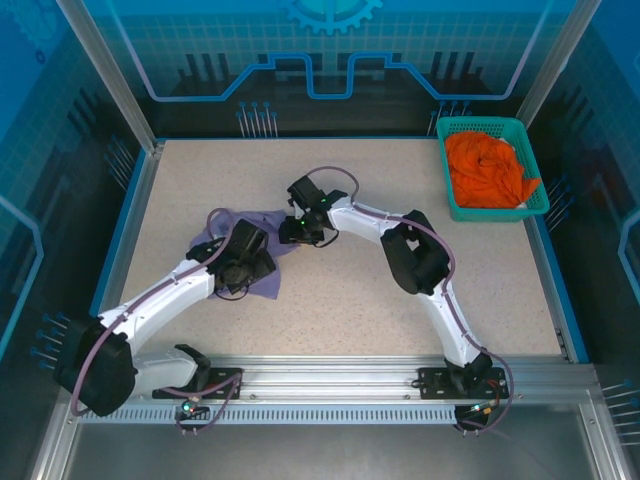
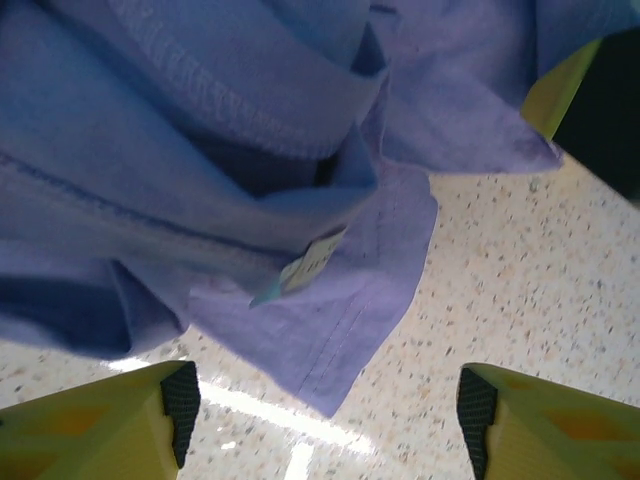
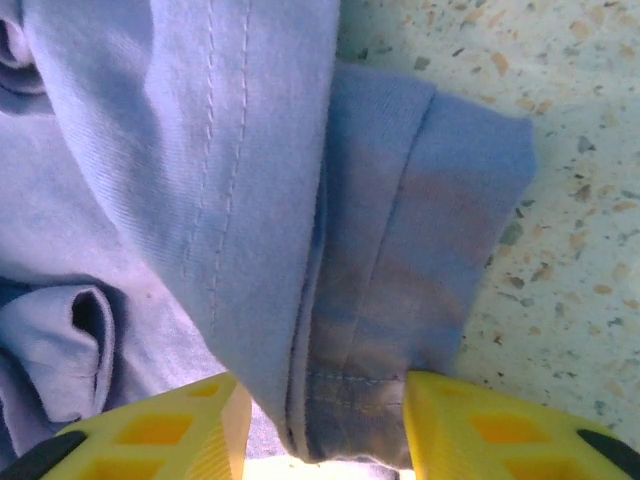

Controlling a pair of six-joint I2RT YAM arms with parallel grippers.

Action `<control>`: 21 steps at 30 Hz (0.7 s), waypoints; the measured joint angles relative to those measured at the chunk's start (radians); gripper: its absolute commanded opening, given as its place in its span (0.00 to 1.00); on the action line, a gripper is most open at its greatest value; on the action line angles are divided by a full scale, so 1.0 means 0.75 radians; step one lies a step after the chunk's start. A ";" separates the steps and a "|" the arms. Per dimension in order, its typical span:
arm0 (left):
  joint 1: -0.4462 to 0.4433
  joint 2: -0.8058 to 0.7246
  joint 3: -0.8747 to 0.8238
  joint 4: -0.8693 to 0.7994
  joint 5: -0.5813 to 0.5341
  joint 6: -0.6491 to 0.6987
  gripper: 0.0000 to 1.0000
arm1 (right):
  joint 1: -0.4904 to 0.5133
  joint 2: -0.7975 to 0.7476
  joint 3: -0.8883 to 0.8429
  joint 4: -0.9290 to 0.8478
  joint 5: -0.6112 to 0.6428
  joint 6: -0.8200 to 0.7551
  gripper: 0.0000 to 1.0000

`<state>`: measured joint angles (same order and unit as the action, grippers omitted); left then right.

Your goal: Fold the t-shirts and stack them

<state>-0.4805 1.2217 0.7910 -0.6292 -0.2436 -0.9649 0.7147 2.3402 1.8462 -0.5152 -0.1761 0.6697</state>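
The left gripper [image 2: 328, 405] hangs over the speckled table [image 2: 520, 300] with its yellow fingers [image 2: 120, 420] spread wide, gripping nothing. A loose corner of the lavender t-shirt [image 2: 330, 330] reaches into the gap between them, touching neither, and a small sewn-in label [image 2: 312, 262] shows just beyond the fingertips. The right gripper [image 3: 325, 425] is closing around a folded, stitched hem of the same shirt, the cloth lying between both fingers and spilling away beyond them. Seen from above, the crumpled shirt lies between the two grippers. The orange t-shirt [image 1: 488, 170] sits heaped in a teal basket [image 1: 482, 123], well apart from either.
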 measured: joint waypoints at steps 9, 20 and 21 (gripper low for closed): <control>0.066 0.021 -0.127 0.259 -0.075 -0.143 0.71 | -0.001 0.012 0.001 0.022 -0.002 -0.004 0.26; 0.156 0.101 -0.160 0.364 -0.039 -0.198 0.21 | -0.002 -0.023 -0.096 0.120 0.011 -0.019 0.08; 0.161 0.091 -0.158 0.356 -0.039 -0.179 0.17 | -0.002 -0.041 -0.121 0.124 0.019 -0.022 0.07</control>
<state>-0.3599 1.2896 0.6727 -0.3626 -0.2729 -1.0992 0.7136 2.3093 1.7554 -0.4225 -0.1619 0.6533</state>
